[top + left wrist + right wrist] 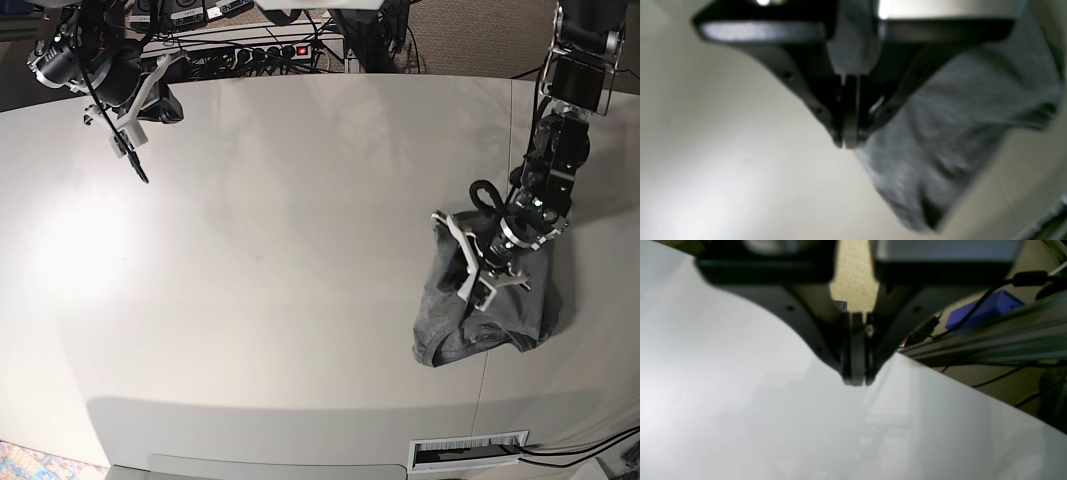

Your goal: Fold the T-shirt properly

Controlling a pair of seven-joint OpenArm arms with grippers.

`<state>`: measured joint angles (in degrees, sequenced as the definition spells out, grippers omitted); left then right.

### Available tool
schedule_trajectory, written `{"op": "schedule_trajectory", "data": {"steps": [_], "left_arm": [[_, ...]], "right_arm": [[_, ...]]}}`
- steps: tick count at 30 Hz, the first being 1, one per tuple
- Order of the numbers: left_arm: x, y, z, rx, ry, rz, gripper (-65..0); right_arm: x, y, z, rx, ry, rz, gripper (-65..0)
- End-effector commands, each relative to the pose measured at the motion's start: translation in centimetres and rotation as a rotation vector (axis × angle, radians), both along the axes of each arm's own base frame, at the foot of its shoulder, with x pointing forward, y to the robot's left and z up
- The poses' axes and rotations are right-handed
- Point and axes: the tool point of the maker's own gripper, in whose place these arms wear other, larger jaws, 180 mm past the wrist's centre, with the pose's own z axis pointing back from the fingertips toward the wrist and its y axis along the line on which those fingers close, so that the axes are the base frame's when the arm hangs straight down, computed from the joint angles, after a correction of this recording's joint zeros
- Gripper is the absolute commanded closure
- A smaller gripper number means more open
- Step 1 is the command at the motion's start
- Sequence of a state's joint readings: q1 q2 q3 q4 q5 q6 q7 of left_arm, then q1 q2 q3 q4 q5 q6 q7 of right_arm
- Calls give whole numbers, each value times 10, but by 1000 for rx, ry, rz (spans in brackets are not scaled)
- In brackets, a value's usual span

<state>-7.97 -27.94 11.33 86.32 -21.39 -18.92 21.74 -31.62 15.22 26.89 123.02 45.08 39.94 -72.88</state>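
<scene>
1. The grey T-shirt [490, 310] lies crumpled in a heap on the white table [300, 250], towards your left arm's side, near the front edge.
2. Your left gripper [848, 141] hangs over the heap, jaws pressed together; the blurred view shows no cloth between the tips.
3. Your right gripper [857, 380] sits well apart at the far corner, jaws together, holding nothing, above bare table.

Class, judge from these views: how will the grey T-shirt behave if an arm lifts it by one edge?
The T-shirt lies bunched and creased, so it probably droops limply. Its soft folds suggest it is light. Pushed across the smooth table, it would likely crumple rather than slide flat.
</scene>
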Motion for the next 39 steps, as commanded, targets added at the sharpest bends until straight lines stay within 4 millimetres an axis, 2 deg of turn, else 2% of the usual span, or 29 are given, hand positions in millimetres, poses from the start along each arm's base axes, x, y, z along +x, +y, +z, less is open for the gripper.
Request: {"op": "schedule_trajectory", "data": {"steps": [1, 5, 10, 13, 18, 21, 27, 30, 35, 39], "left_arm": [[1, -2, 13, -18, -31, -11, 0], [-33, -11, 1, -14, 13, -48, 0], [-75, -27, 14, 26, -11, -124, 0], [-94, -30, 18, 59, -8, -100, 0], [-134, -32, 9, 111, 50, -96, 0], [-157, -27, 8, 119, 83, -85, 0], [-202, -3, 19, 122, 167, -15, 0], [-228, 11, 18, 110, 241, 29, 0], [-277, 32, 5, 123, 399, 87, 0], [-311, 37, -3, 136, 498, 90, 0]], "right_arm": [[3, 1, 7, -2, -25, 12, 0], [-5, -3, 1, -26, 24, 18, 0], [-13, -2, -2, -25, 53, 22, 0], [-19, -3, -3, -18, 66, 15, 0], [-32, -19, -3, -45, 93, -29, 0], [-42, -28, 0, -34, 105, -64, 0], [-68, -43, 5, -26, 150, -124, 0], [-86, -44, 1, -27, 201, -126, 0], [-114, -39, -5, -10, 273, -147, 0], [-128, -36, -10, 27, 298, -187, 0]]}}
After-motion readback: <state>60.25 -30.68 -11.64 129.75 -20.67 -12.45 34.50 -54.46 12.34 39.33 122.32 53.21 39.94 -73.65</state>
